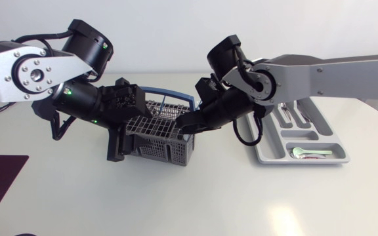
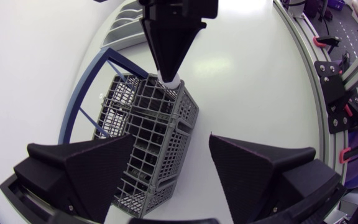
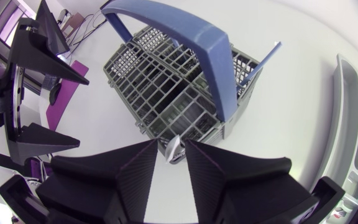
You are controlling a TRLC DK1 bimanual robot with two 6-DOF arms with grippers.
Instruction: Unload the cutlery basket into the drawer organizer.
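One grey cutlery basket (image 1: pixel 159 141) stands mid-table. The right gripper (image 3: pixel 171 144) pinches a pale utensil (image 3: pixel 174 151) narrowly at the basket's corner. The left gripper (image 2: pixel 171 138), spread wide, hovers empty by the basket's opposite end. Nearby lies the drawer organizer (image 1: pixel 307 161), holding a green spoon (image 1: pixel 310 152).

Grey plastic lattice cutlery basket (image 1: pixel 156 139), matt; blue plastic handle (image 3: pixel 204 56), smooth; white plastic utensil tip (image 3: pixel 173 149), glossy; pale grey plastic drawer organizer (image 1: pixel 307 137), smooth.

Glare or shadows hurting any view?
Head view: soft glare on the table, clear of the cutlery basket; shadows faint. Left wrist view: basket's inside dark, contents unclear. Right wrist view: pale piece in the right gripper evenly lit.
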